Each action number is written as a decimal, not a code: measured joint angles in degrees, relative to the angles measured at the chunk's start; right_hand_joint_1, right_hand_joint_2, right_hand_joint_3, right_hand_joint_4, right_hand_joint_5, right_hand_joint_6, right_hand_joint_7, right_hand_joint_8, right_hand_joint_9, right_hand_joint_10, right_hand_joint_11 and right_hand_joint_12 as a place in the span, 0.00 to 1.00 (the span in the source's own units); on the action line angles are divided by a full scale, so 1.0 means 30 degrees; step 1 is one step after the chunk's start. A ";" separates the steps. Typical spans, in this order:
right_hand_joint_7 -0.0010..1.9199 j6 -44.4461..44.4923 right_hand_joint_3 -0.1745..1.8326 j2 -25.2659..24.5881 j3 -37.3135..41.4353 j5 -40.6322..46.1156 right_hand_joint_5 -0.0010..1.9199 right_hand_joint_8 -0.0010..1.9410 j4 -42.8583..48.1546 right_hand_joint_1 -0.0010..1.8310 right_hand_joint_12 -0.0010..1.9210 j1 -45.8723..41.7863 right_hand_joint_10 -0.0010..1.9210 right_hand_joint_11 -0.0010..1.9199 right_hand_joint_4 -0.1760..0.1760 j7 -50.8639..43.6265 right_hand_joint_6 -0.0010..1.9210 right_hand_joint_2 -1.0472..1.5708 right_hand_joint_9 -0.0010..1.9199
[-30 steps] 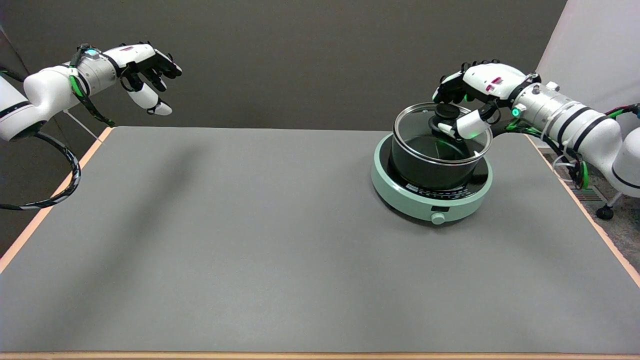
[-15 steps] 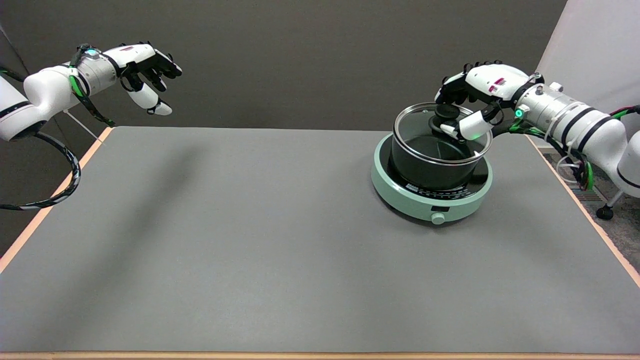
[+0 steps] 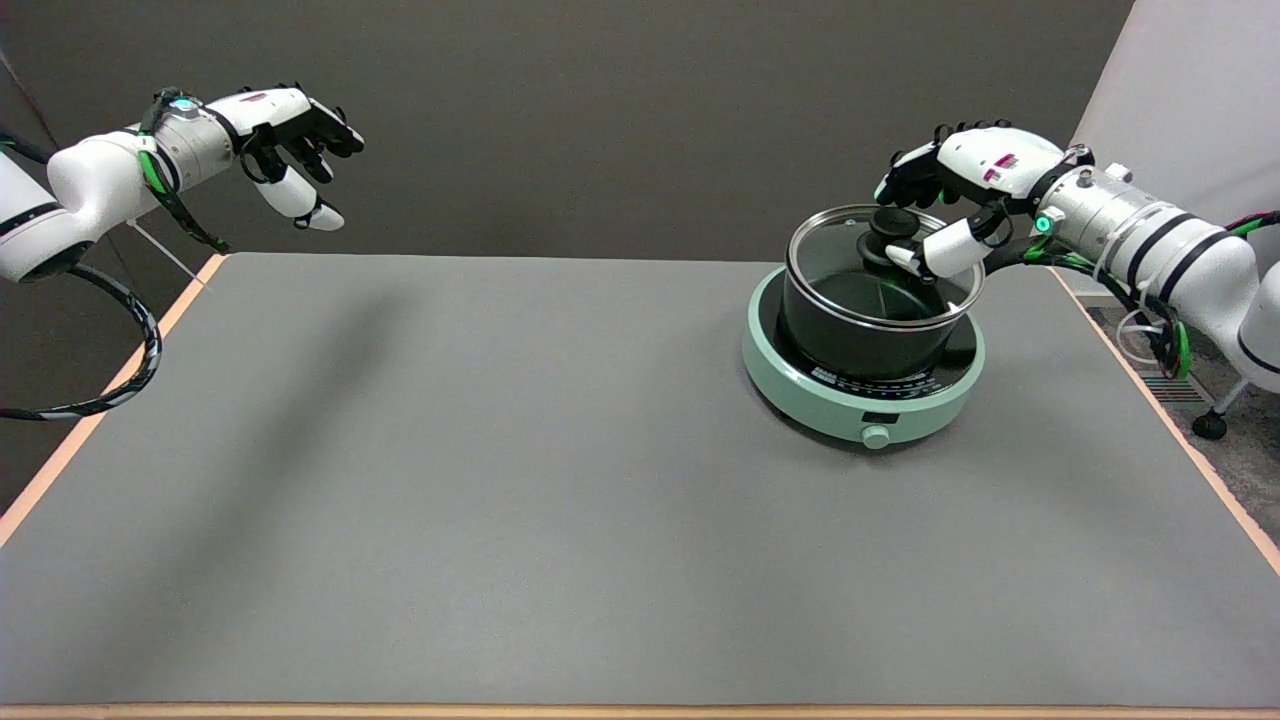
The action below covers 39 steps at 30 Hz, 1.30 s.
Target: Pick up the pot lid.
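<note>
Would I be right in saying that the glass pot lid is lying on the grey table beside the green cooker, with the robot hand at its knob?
Not quite: the head view shows the pot lid still sitting on the black pot on the green cooker, not on the table. The right robot hand is indeed at its knob.

A grey surface [image 3: 480, 480] with a pale wood edge fills most of the frame. Behind it, a dark wall [image 3: 600, 110]; a white panel [image 3: 1200, 90] stands upper right.
</note>
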 measured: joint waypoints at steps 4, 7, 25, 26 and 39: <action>0.43 -0.0020 0.51 0.0002 -0.0491 -0.0005 0.36 0.17 -0.0084 0.48 0.71 0.0470 0.36 0.29 0.44 0.0088 0.22 0.63 0.38; 0.43 -0.0067 0.51 0.0013 -0.1101 -0.0005 0.36 0.17 -0.0155 0.48 0.71 0.1062 0.36 0.29 0.44 0.0139 0.22 0.63 0.38; 0.43 -0.0230 0.51 0.0127 -0.3358 -0.0010 0.36 0.18 -0.0611 0.49 0.72 0.3100 0.36 0.29 0.45 0.0436 0.23 0.63 0.39; 0.43 -0.0235 0.51 0.0129 -0.3401 -0.0012 0.36 0.18 -0.0638 0.49 0.72 0.3133 0.36 0.29 0.45 0.0446 0.23 0.63 0.39; 0.44 -0.0326 0.50 0.0160 -0.3171 -0.0032 0.37 0.19 -0.0849 0.48 0.72 0.2867 0.37 0.29 0.46 0.0519 0.26 0.64 0.39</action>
